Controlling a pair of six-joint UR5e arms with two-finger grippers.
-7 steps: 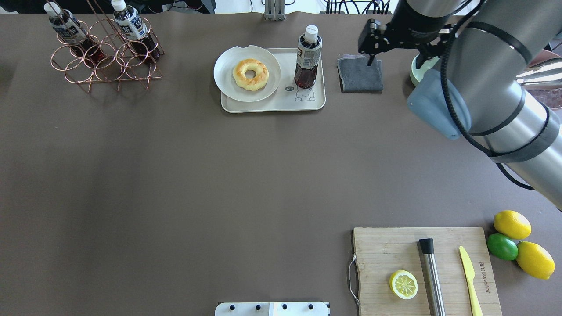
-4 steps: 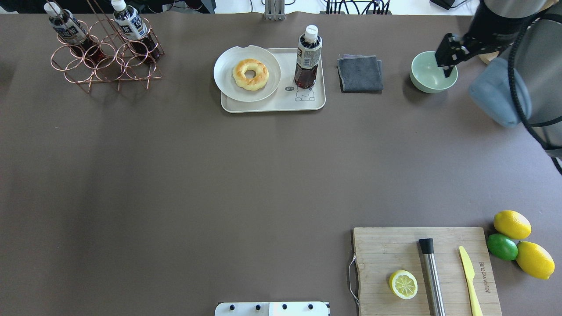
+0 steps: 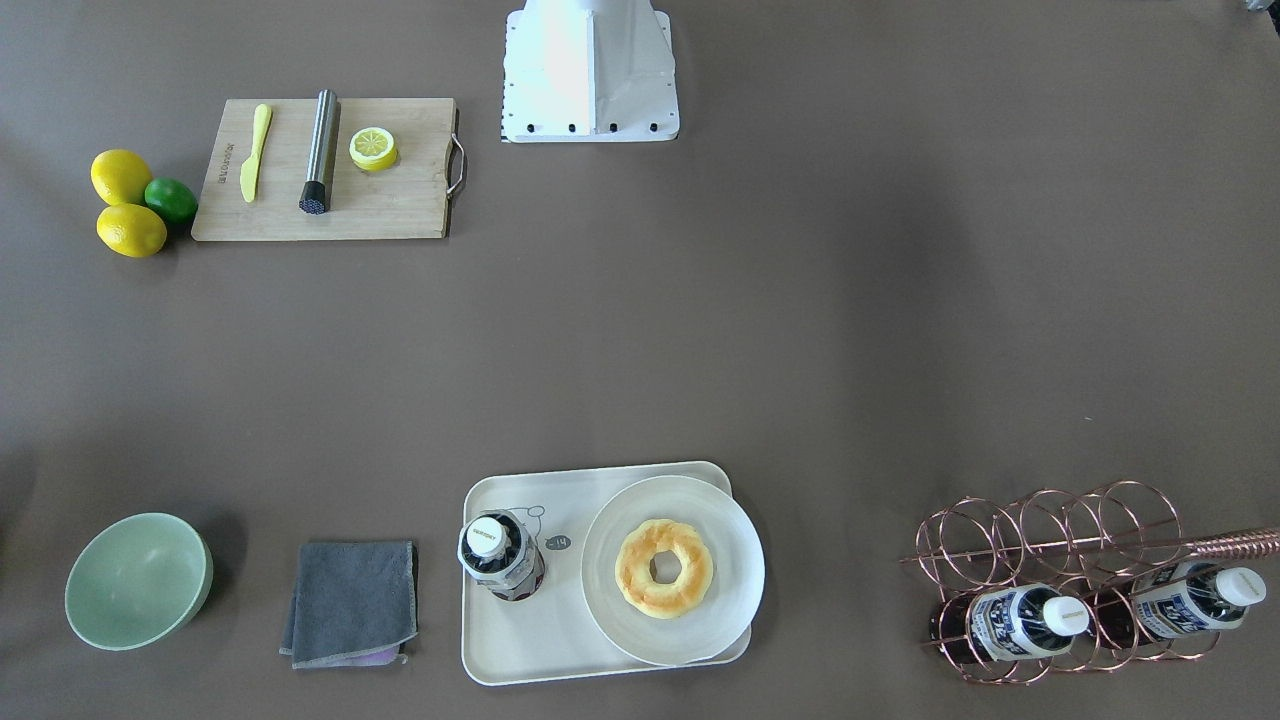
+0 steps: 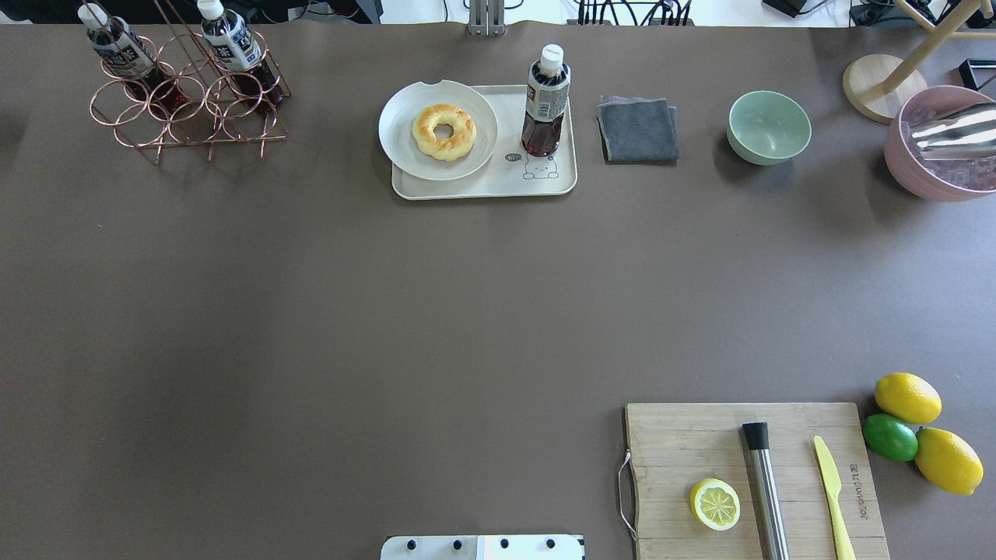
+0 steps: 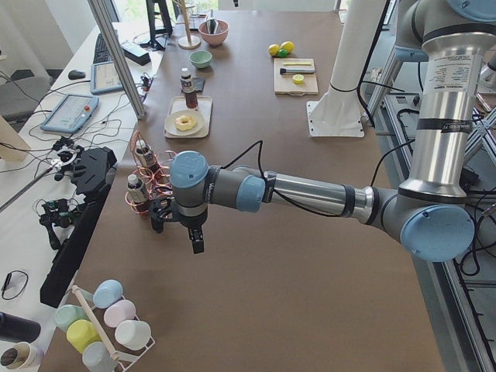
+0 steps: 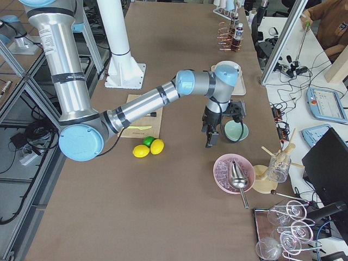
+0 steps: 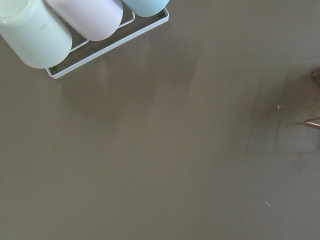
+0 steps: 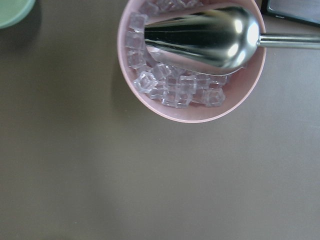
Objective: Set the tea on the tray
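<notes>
Left pincer: shows only in the left side view, hanging fingers-down over bare surface, just beside the copper wire rack. The fingers are wide apart and hold nothing.

Right pincer: shows only in the right side view, above the surface between the green bowl and the lemons. It is wide open and has a hold on nothing.

Tea: stands upright on the tray, on the tray's right half in the overhead view, just beside the cartoon bear. White cap on, nothing touching it. The front-facing view looks down on its cap.

Plate with a doughnut fills the tray's other half and overhangs its rim. A grey cloth lies just right of the tray.

View differences:
- The overhead and front-facing views show the whole layout: two more bottles in the rack, and a cutting board with a half lemon, a metal bar and a yellow knife.
- The side views alone show the arms.
- The left wrist view shows pastel cups in a white wire holder at the top edge, with bare surface below.
- The right wrist view looks straight down into a pink bowl of ice cubes with a metal scoop resting in it. The overhead view catches only part of that bowl, at its right edge.
</notes>
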